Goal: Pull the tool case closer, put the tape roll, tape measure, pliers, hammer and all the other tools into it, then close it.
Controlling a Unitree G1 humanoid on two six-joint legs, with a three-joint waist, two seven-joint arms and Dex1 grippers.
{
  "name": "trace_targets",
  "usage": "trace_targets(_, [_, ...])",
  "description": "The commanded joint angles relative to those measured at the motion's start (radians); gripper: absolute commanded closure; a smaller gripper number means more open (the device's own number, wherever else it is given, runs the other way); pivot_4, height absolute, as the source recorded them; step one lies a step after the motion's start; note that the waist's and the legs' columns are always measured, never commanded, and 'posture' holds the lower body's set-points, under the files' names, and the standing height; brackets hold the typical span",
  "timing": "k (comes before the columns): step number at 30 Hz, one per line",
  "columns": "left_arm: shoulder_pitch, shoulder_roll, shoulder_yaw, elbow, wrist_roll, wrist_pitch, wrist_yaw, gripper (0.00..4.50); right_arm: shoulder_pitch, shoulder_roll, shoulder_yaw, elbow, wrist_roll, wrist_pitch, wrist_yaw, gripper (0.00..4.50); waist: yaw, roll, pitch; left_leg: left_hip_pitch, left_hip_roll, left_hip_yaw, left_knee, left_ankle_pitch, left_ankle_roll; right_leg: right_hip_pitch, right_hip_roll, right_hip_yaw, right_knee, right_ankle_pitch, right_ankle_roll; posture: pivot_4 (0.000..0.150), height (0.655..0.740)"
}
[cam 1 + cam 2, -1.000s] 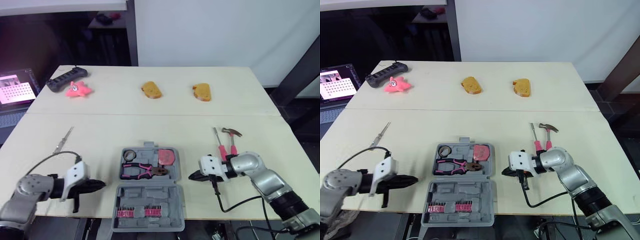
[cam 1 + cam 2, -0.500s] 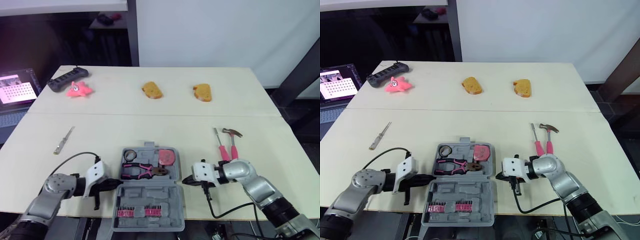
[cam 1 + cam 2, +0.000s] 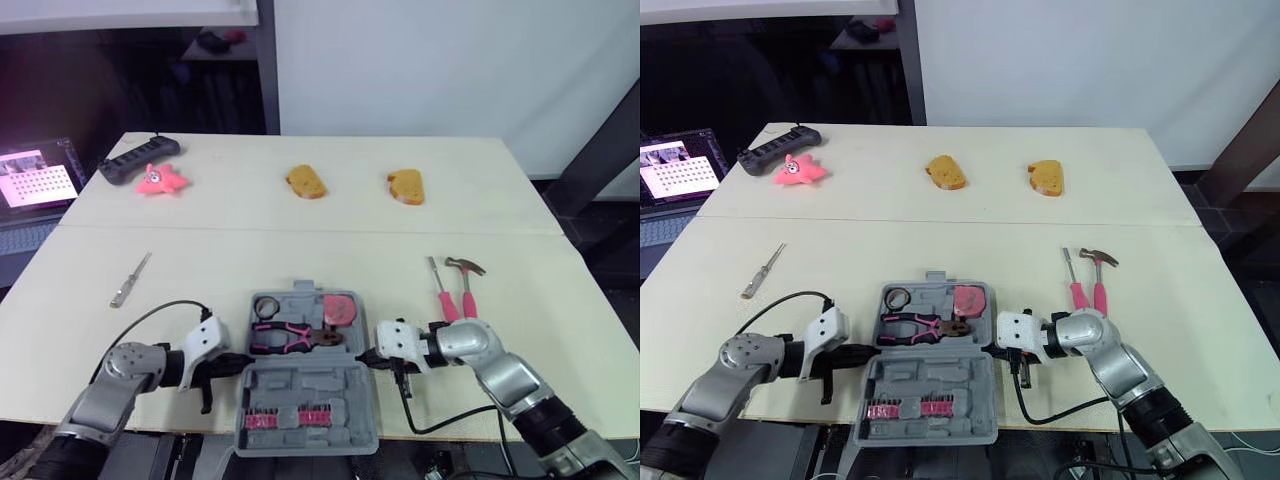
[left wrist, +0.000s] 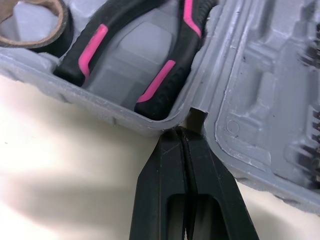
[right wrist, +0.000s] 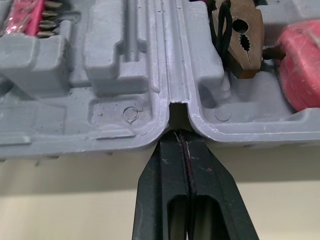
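Far back lie two bread pieces (image 3: 305,181), a pink toy (image 3: 160,179) and a power strip (image 3: 138,159). The hammer (image 3: 466,285) and a pink screwdriver (image 3: 438,290) lie unobstructed right of the open tool case (image 3: 305,385). The left gripper (image 4: 181,131) and right gripper (image 5: 176,133), fingers pressed together, touch its hinge notches from opposite sides.

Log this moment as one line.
left gripper: shut, tips at tool case hinge | right gripper: shut, opposite hinge end | pliers: inside | hammer: outside

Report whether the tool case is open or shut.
Open. The tool case lies with both halves spread flat on the table, the pliers and the pink bit rack exposed inside.
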Motion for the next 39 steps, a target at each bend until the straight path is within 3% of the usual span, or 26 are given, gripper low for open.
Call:
trace_targets(1, [-0.066, -0.025, -0.011, -0.015, -0.008, -0.003, 0.014, 4.46, -0.05, 0.044, -0.002, 0.011, 0.025, -0.006, -0.005, 4.5, -0.001, 0.0, 0.0, 0.0, 0.0, 0.0, 0.0, 0.0, 0.0, 0.0, 0.0, 0.0, 0.0, 0.0, 0.0, 0.15, 0.74])
trace_targets(16, [-0.208, -0.044, -0.014, 0.136, 0.059, -0.047, 0.036, 4.46, -0.196, 0.088, -0.007, 0.259, -0.043, -0.079, -0.041, 4.5, -0.005, 0.0, 0.0, -0.002, 0.0, -0.001, 0.0, 0.0, 0.0, -0.002, 0.0, 0.0, 0.0, 0.001, 0.002, 0.15, 0.74])
trace_targets(39, [-0.15, -0.002, 0.002, 0.108, 0.084, -0.083, 0.075, 4.46, -0.065, 0.05, -0.012, 0.089, -0.032, 0.037, -0.048, 4.5, -0.003, 0.0, 0.0, -0.002, 0.0, -0.001, -0.001, 0.0, 0.0, -0.002, 0.0, -0.001, 0.0, 0.001, 0.002, 0.15, 0.74])
